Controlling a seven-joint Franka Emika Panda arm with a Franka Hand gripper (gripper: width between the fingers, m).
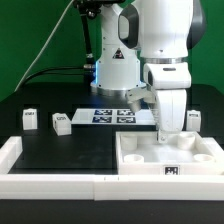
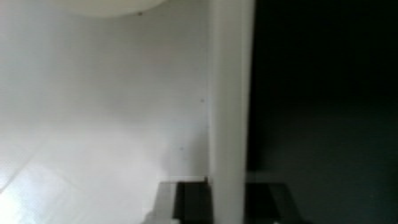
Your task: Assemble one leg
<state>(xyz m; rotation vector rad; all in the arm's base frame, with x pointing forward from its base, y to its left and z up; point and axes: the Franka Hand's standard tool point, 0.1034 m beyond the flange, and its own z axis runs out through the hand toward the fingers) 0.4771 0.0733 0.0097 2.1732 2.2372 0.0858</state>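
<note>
Three small white legs with tags stand on the black table: one (image 1: pixel 30 119) and another (image 1: pixel 62 123) at the exterior view's left, a third (image 1: pixel 193 119) at the right behind the large white tray-like piece (image 1: pixel 205 160). My gripper (image 1: pixel 170 133) reaches down onto that piece's far rim. In the wrist view the dark fingers (image 2: pixel 187 203) straddle the raised white rim (image 2: pixel 228 100), one on each side and tight against it; the gripper (image 2: pixel 228 198) is shut on the rim. No leg is in the wrist view.
The marker board (image 1: pixel 112 116) lies in front of the robot's base. A low white wall (image 1: pixel 40 172) runs along the table's front and left side, with the tray-like piece against it. A round socket (image 2: pixel 107 5) shows in the piece's floor.
</note>
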